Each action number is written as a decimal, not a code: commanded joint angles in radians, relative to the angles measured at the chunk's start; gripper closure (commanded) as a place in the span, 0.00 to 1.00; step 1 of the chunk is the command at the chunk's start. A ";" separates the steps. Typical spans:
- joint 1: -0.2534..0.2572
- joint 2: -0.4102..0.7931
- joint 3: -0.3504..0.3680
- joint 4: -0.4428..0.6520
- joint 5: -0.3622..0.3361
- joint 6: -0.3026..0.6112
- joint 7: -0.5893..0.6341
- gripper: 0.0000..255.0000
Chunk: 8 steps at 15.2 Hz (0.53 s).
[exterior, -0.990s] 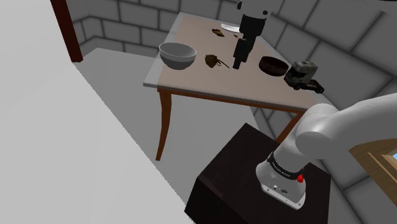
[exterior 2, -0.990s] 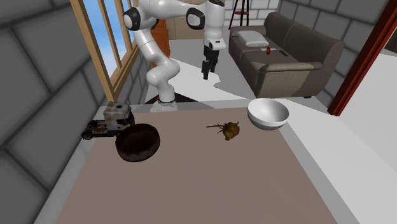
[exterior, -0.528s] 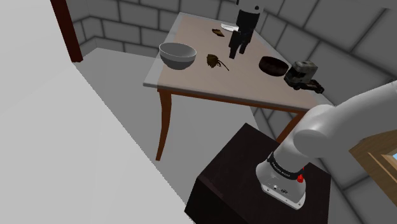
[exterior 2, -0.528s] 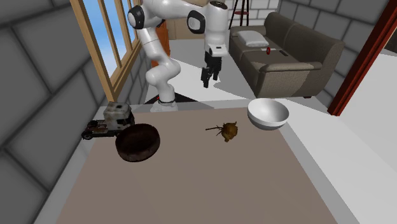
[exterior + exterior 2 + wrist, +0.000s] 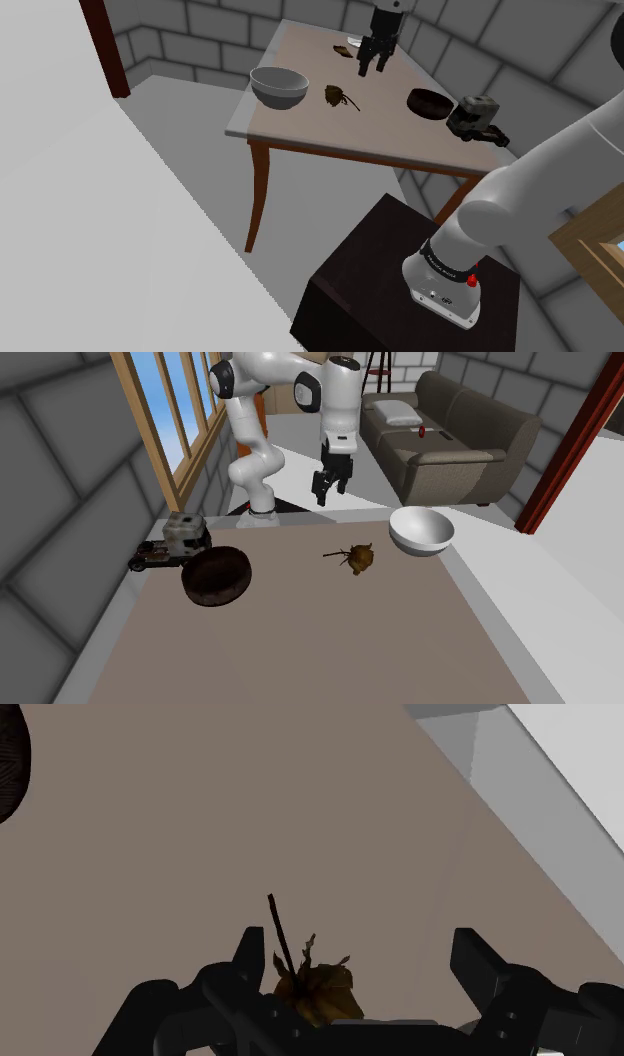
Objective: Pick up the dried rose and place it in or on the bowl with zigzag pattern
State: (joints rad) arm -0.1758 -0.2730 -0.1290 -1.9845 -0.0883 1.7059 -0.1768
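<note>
Since a second ago my black two-finger gripper [image 5: 370,68] [image 5: 322,497] [image 5: 362,962] has moved farther out over the brown-topped table with wooden legs [image 5: 300,55] [image 5: 300,642] [image 5: 200,824] and dropped closer to it. My jaws stand wide apart and hold nothing. The brown dried rose with a thin dark stem [image 5: 338,96] [image 5: 360,558] [image 5: 312,989] lies on the tabletop beneath me, untouched, near the plain pale grey round bowl [image 5: 279,85] [image 5: 421,530]. The dark brown round dish [image 5: 428,101] [image 5: 214,575] [image 5: 8,764] sits on the rose's other side, just beside a grey toy truck [image 5: 478,118] [image 5: 170,542].
</note>
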 commanded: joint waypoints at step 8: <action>-0.039 0.130 -0.051 0.089 -0.001 0.058 -0.014 0.00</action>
State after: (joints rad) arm -0.2140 -0.1421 -0.1794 -1.8830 -0.0886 1.7512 -0.1916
